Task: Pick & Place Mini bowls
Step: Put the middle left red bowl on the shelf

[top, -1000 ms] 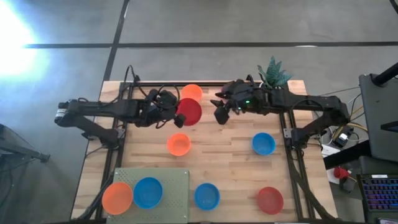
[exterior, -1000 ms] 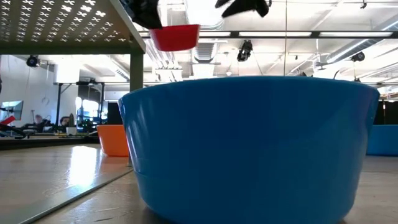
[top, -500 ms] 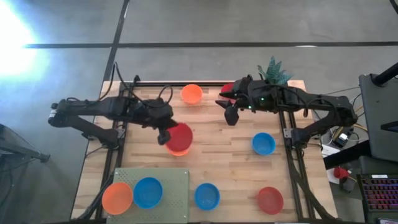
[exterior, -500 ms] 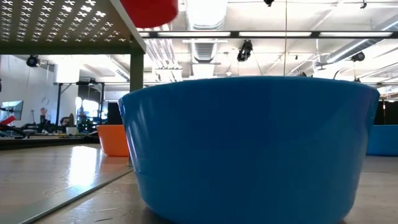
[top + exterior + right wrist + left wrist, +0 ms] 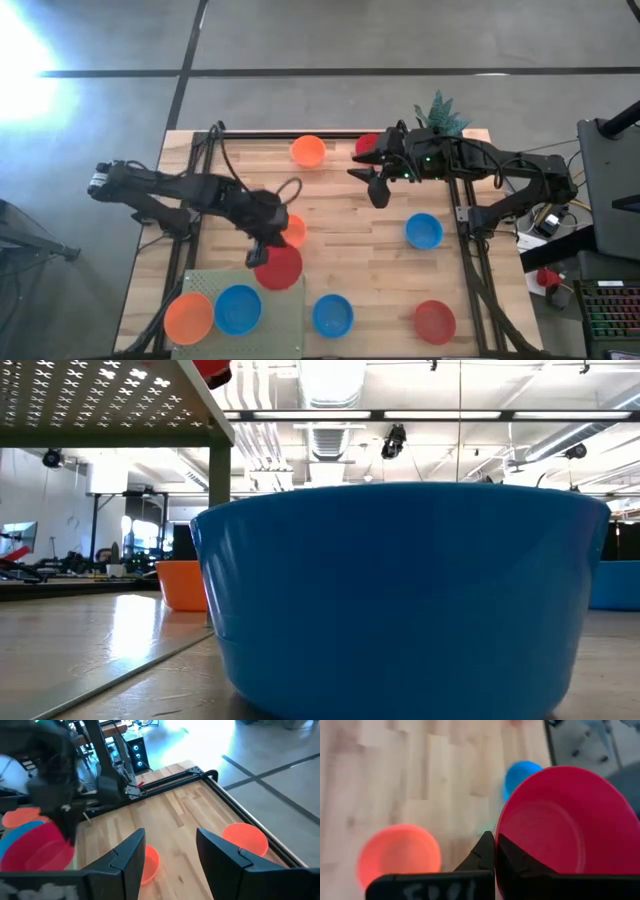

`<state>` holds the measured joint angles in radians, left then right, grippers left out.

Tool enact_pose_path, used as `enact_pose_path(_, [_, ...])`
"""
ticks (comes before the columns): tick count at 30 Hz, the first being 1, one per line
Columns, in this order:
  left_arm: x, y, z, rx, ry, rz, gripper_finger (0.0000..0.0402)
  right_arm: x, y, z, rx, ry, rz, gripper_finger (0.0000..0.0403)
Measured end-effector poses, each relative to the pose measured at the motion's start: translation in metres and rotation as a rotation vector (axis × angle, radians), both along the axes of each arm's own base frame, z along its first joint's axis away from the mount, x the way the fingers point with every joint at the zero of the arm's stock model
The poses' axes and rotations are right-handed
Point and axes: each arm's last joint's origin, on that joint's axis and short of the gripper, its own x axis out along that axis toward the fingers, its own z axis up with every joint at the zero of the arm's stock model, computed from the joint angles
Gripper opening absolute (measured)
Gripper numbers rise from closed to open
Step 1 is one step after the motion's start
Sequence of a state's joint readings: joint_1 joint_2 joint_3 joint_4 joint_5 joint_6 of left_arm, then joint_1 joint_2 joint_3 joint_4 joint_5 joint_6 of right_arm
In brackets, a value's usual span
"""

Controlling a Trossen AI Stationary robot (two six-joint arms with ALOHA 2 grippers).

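Since the earlier frame, the left gripper [image 5: 256, 252], clenched on a red bowl [image 5: 277, 266], has carried it from the tabletop's far edge to the perforated tray [image 5: 205, 283]; eight bowls remain scattered. The right gripper [image 5: 379, 192] hovers released.

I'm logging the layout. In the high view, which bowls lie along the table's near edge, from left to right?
Orange plastic bowl → blue plastic bowl on the perforated green plate → second blue bowl → red plastic bowl.

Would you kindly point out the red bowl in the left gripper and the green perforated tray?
Red plastic bowl [image 5: 278, 267], high view, its centre.
Green perforated metal tray [image 5: 290, 315], high view, bare right part.
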<state>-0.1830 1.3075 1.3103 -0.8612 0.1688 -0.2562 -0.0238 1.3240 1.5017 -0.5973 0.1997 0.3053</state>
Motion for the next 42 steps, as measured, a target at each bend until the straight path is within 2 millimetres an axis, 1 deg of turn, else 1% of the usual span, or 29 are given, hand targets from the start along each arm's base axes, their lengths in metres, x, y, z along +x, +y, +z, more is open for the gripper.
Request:
enact_pose_path(5, [0.011, -0.013, -0.013, -0.016, 0.052, -0.048, 0.0, 0.001, 0.0, -0.001, -0.003, 0.005, 0.001, 0.0173])
enact_pose_path(8, [0.019, -0.016, -0.017, -0.028, 0.042, -0.061, 0.0, 0.001, 0.0, -0.001, -0.003, 0.005, 0.001, 0.0171])
enact_pose_path(13, [0.026, -0.018, -0.024, -0.031, 0.057, -0.067, 0.0, 0.001, 0.0, -0.001, -0.003, 0.005, 0.001, 0.0167])
enact_pose_path(19, [0.029, -0.024, -0.029, -0.027, 0.077, -0.083, 0.0, 0.001, 0.0, -0.001, -0.022, 0.01, 0.009, 0.0167])
enact_pose_path(30, [0.036, -0.052, -0.044, -0.036, 0.123, -0.134, 0.0, -0.003, 0.0, 0.002, -0.05, 0.004, 0.021, 0.0166])
enact_pose_path(38, [0.033, -0.065, -0.045, 0.0, 0.108, -0.138, 0.0, -0.007, 0.0, 0.005, -0.067, -0.005, 0.028, 0.0166])
enact_pose_path(42, [0.032, -0.068, -0.045, 0.017, 0.096, -0.165, 0.0, -0.008, 0.0, 0.006, -0.066, -0.008, 0.028, 0.0166])
